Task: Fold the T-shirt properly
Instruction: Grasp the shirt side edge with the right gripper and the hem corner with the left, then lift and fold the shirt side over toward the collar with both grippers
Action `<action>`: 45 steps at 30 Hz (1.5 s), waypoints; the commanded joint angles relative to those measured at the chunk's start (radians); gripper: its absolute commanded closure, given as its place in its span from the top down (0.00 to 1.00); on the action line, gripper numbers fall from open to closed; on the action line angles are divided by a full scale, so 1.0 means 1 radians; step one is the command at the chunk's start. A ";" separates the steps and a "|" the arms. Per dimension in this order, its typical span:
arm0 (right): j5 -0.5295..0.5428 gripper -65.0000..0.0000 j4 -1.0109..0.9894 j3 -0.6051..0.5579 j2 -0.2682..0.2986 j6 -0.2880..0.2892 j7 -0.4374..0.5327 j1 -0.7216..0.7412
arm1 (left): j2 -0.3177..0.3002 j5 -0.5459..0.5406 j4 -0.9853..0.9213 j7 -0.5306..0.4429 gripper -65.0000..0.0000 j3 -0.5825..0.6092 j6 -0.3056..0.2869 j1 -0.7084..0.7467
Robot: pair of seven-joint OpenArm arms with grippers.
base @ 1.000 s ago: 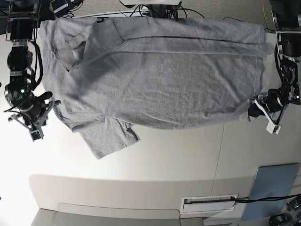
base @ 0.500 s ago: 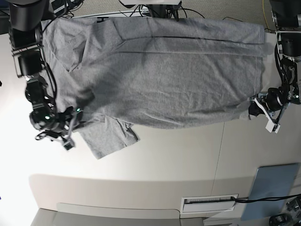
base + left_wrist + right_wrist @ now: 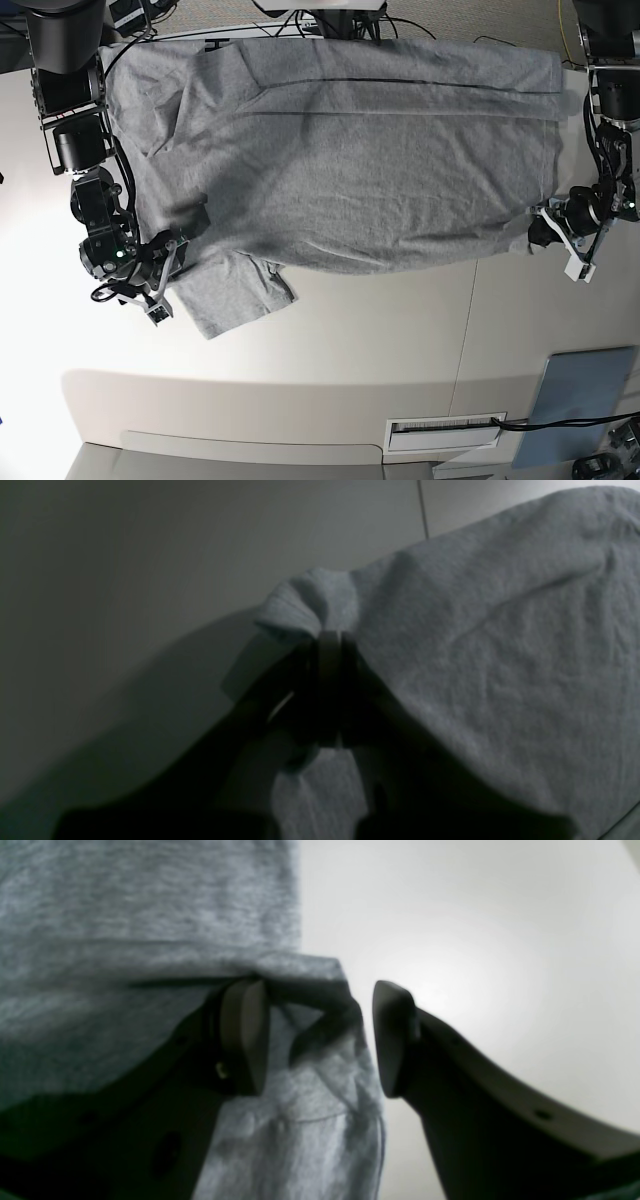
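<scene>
White table, left hand pinching T-shirt

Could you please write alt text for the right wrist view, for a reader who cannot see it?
The right claw stands open over the edge of the grey T-shirt, one dark finger resting on the cloth and the other over the bare white table. A folded edge of the shirt lies between the fingers, not yet gripped.

T-shirt spread flat on table | sleeve at left | panel lower right
</scene>
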 commanded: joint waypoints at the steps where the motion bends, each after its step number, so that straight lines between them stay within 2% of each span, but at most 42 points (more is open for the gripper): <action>1: -0.015 0.49 0.006 0.018 0.013 -0.013 -0.002 0.029 | -0.024 -0.009 0.014 -0.014 0.00 -0.009 -0.003 -0.019; 10: 0.030 0.49 0.005 0.099 0.013 -0.007 -0.021 0.044 | -0.024 -0.010 0.014 -0.015 0.00 -0.009 -0.003 -0.019; 13: 0.094 0.49 0.005 0.099 0.012 0.045 -0.056 0.041 | -0.024 -0.010 0.014 -0.014 0.00 -0.009 -0.003 -0.019; 17: 0.109 0.49 -0.002 0.099 0.003 0.048 -0.087 0.027 | -0.024 -0.006 0.014 -0.015 0.00 -0.009 -0.003 -0.019; 20: 0.161 0.49 -0.047 0.099 -0.002 0.084 -0.121 0.022 | -0.024 -0.002 0.014 -0.014 0.00 -0.009 -0.003 -0.019; 21: 0.181 0.47 -0.068 0.099 -0.001 0.095 -0.131 0.022 | -0.024 -0.002 0.014 -0.014 0.00 -0.009 -0.003 -0.019; 27: 0.197 0.05 -0.098 0.099 -0.001 0.102 -0.161 0.011 | -0.024 -0.002 0.014 -0.014 0.00 -0.008 -0.003 -0.019; 28: 0.197 0.01 -0.098 0.099 -0.001 0.101 -0.161 0.011 | -0.022 -0.002 0.014 -0.014 0.00 -0.008 -0.003 -0.019; 31: 0.197 0.00 -0.084 0.099 0.002 0.100 -0.139 0.010 | -0.019 -0.002 0.014 -0.015 0.00 -0.009 -0.003 -0.019; 34: 0.197 0.00 0.000 0.099 0.015 0.081 -0.108 -0.002 | -0.019 -0.002 0.014 -0.019 0.00 -0.009 -0.003 -0.019; 36: 0.188 0.00 0.110 0.100 0.030 0.047 -0.109 -0.027 | -0.019 -0.002 0.014 -0.026 0.00 -0.009 -0.001 -0.019; 40: 0.045 0.00 0.375 0.100 0.058 -0.033 -0.142 -0.131 | -0.019 -0.002 0.015 -0.021 0.00 -0.010 0.025 -0.019; 45: -0.043 0.00 0.547 0.136 0.093 -0.104 -0.131 -0.279 | -0.019 -0.003 0.078 -0.005 0.00 -0.055 0.026 0.021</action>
